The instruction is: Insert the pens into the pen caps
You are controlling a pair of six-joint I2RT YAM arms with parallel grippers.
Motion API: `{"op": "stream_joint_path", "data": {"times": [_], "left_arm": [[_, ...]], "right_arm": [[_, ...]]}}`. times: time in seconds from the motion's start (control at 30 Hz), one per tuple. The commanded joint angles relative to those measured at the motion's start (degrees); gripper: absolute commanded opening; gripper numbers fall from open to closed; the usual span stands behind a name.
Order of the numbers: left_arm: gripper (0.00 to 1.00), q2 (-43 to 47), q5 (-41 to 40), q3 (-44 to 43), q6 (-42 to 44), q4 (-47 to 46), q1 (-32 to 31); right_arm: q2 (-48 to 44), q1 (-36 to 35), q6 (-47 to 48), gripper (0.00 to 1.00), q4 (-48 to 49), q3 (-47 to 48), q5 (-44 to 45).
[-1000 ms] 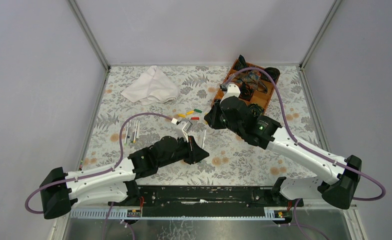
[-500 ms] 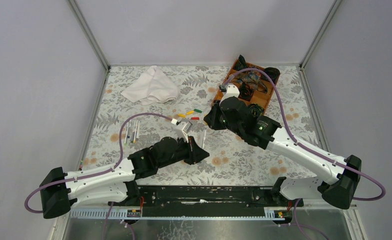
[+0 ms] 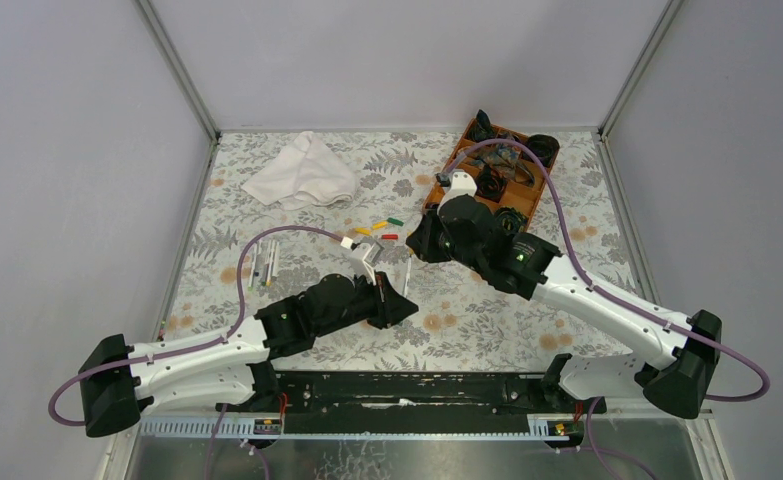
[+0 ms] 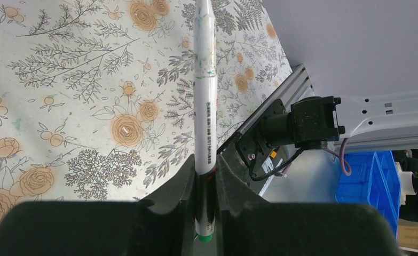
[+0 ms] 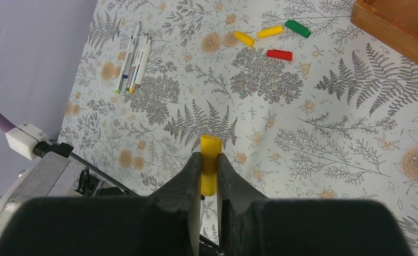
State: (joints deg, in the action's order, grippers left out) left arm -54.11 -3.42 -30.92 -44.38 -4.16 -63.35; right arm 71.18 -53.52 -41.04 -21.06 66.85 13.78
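My left gripper [image 4: 206,178] is shut on a white-barrelled pen [image 4: 205,96] with a green end, and the pen sticks out ahead of the fingers. In the top view this pen [image 3: 407,275] points up towards my right gripper [image 3: 419,244]. My right gripper [image 5: 209,170] is shut on a yellow pen cap [image 5: 209,160], held above the table close to the pen's far end. Two yellow caps [image 5: 243,38], a green cap [image 5: 298,28] and a red cap [image 5: 279,54] lie loose on the table. Several more pens [image 5: 133,58] lie together at the left.
A wooden tray [image 3: 464,140] with black coiled bands stands at the back right, just behind the right arm. A white cloth [image 3: 302,172] lies at the back left. The table has a flowered cover and grey walls on three sides.
My right gripper has shifted slightly left with the yellow cap, closer to the held pen's end. The left arm has barely moved.
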Motion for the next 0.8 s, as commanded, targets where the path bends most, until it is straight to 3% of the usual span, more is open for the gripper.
{"op": "stream_joint_path", "data": {"times": [0.0, 0.77], "left_arm": [[0.00, 0.2, -1.9, -1.7, -0.5, -4.0, -0.4], [0.00, 0.4, -4.1, -1.9, -0.8, -4.1, -0.5]], "right_arm": [[-2.1, -0.1, 0.1, 0.00, 2.3, -0.1, -1.0], [-3.0, -0.1, 1.1, 0.00, 4.9, -2.7, -5.2]]}}
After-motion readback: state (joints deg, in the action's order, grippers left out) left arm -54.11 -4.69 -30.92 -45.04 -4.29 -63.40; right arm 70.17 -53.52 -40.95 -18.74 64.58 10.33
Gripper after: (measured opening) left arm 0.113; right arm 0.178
